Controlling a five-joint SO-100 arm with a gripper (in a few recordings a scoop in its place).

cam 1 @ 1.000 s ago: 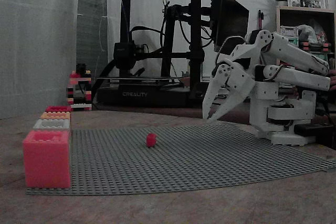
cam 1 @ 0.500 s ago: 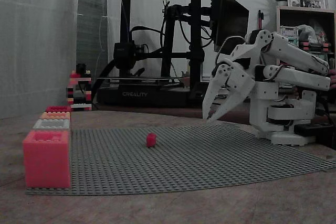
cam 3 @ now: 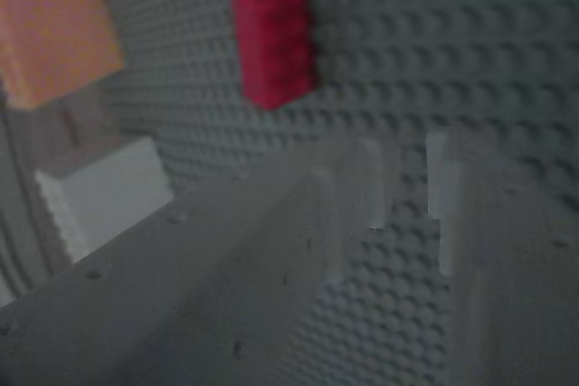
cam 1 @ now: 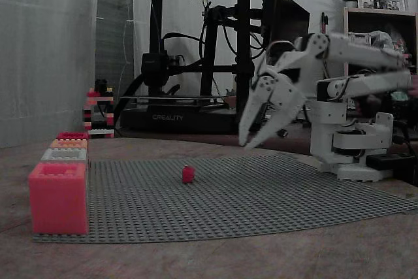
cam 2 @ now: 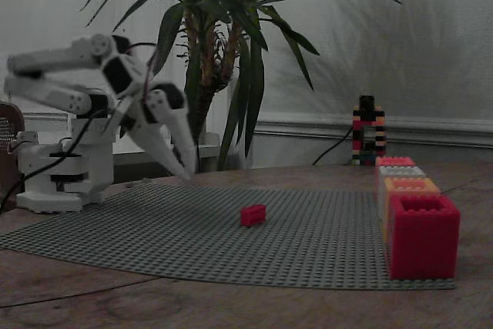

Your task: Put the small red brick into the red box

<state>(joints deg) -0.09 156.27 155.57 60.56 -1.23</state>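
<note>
The small red brick [cam 1: 188,174] sits alone near the middle of the grey studded baseplate [cam 1: 261,194] on the bench. The white hand [cam 1: 247,143] hangs above the plate at centre right, fingers closed, grasping nothing. The red box [cam 1: 58,198] stands at the plate's lower left corner.
</note>
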